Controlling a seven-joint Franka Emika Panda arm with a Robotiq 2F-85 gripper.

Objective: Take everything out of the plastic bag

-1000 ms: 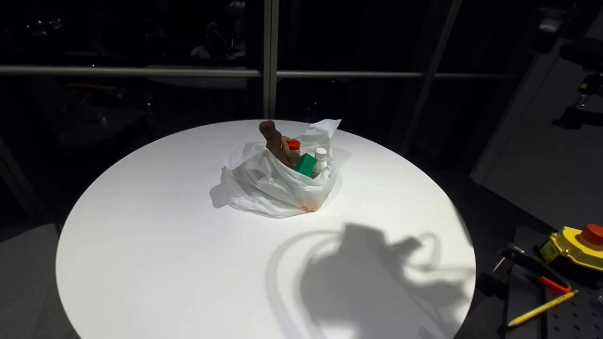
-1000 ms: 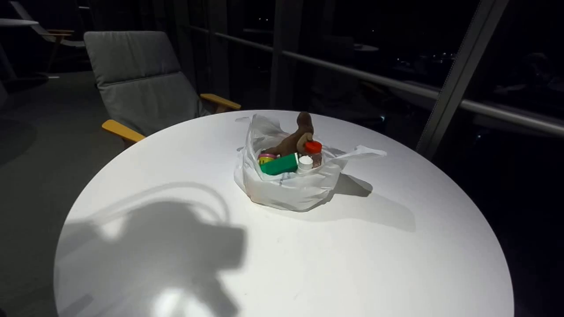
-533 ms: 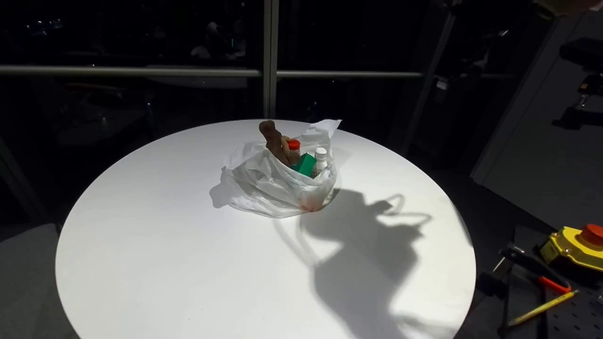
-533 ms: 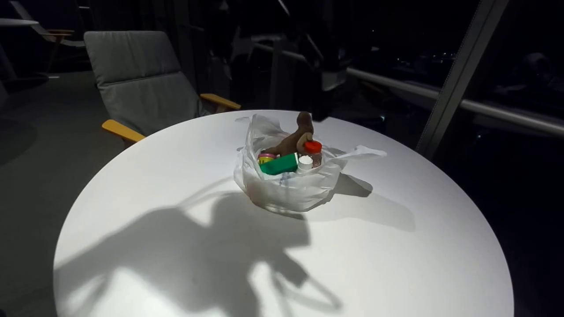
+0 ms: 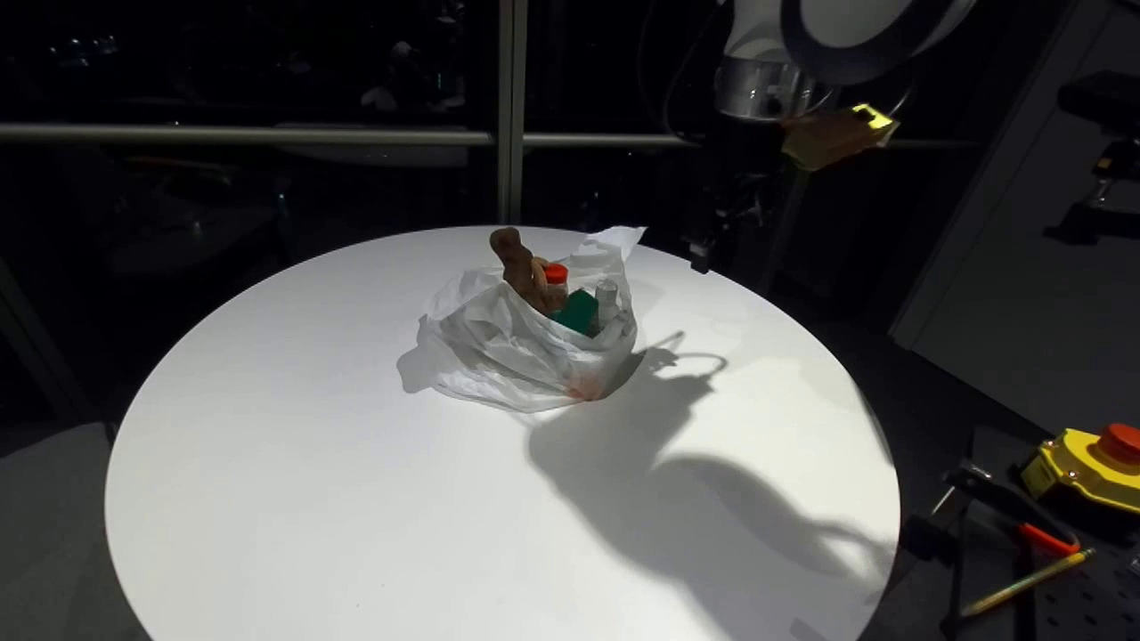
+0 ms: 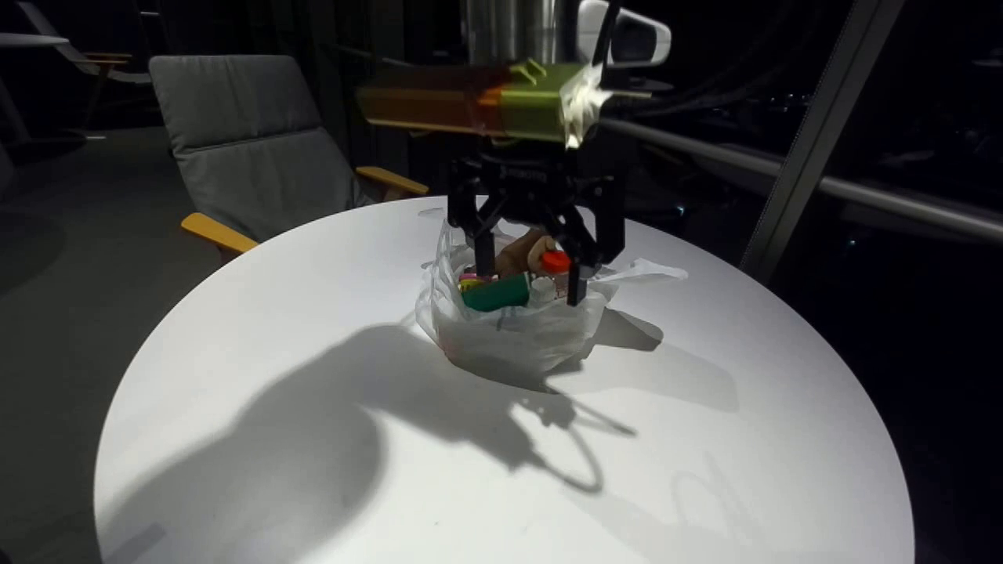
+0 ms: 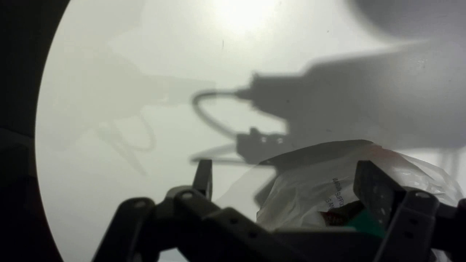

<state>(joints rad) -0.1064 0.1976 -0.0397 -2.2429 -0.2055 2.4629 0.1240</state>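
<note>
A white plastic bag stands open on a round table. Out of its mouth show a brown soft-looking item, a jar with a red lid, a green box and a white-capped bottle. A pink and yellow tub shows in an exterior view. The rest of the contents is hidden. My gripper is open and empty, apart from the bag, above the table on the bottle side.
The bag stands near the middle of the round white table. A grey chair stands beyond it. A yellow box with a red button and a pencil lie beside the table. A yellow and orange block is fixed above my gripper.
My arm was out of clear view a second ago. It has swung in and down, and its shadow has moved over the table. The bag and its contents have not moved.
</note>
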